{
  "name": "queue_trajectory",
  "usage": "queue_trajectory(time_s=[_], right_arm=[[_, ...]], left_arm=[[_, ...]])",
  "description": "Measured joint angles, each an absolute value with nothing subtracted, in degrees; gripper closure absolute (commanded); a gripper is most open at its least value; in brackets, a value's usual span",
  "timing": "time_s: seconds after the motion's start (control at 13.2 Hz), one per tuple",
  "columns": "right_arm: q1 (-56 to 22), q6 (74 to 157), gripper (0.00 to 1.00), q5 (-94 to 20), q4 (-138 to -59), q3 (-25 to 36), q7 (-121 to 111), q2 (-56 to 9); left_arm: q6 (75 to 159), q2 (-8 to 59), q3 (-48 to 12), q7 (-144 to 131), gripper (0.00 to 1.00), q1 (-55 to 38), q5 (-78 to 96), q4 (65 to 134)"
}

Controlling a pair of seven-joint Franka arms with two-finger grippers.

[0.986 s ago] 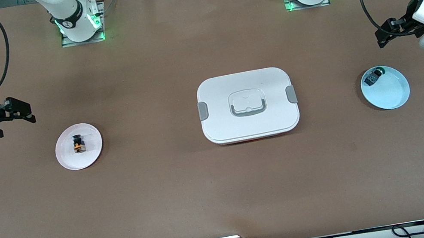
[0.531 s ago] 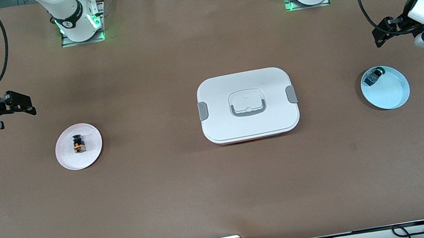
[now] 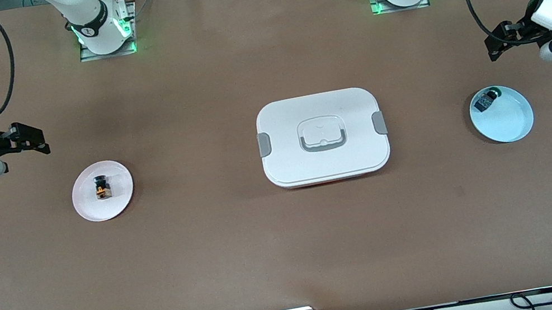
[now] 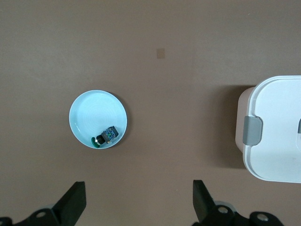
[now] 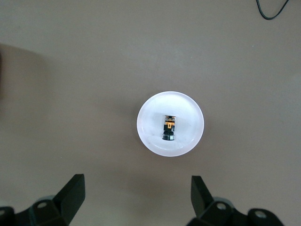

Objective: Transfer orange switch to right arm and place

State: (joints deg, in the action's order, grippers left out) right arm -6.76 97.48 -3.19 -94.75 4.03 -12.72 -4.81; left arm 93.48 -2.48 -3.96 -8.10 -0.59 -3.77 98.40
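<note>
Front view first: we see the orange switch (image 3: 102, 188) lying on a pink-white plate (image 3: 122, 202) toward the right arm's end of the bench (image 3: 223, 244). A white lidded box (image 3: 322, 137) sits mid-bench, and a pale blue plate (image 3: 512, 124) toward the left arm's end carries a green-capped part (image 3: 486, 98). The right gripper (image 3: 27, 143) hangs over bare bench near the pink-white plate, the left gripper (image 3: 503, 40) over bench near the blue plate.

Left wrist view: we find the left gripper (image 4: 136, 205) with jaws spread wide, gripping nothing, above the blue plate (image 4: 89, 117) and the box (image 4: 277, 136).

Right wrist view: we see the right gripper (image 5: 136, 200) with jaws released, and the switch (image 5: 169, 127) centred on its plate (image 5: 150, 136).
</note>
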Motion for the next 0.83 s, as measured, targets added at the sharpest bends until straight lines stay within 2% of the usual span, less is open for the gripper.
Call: queue_trajectory(time_s=[0.83], right_arm=[[-7.38, 97.31, 0.00, -2.93, -94.30, 4.02, -12.59, -4.81]], left_arm=[[93.47, -2.66, -3.96, -8.08, 0.00, -0.59, -3.77, 98.40]])
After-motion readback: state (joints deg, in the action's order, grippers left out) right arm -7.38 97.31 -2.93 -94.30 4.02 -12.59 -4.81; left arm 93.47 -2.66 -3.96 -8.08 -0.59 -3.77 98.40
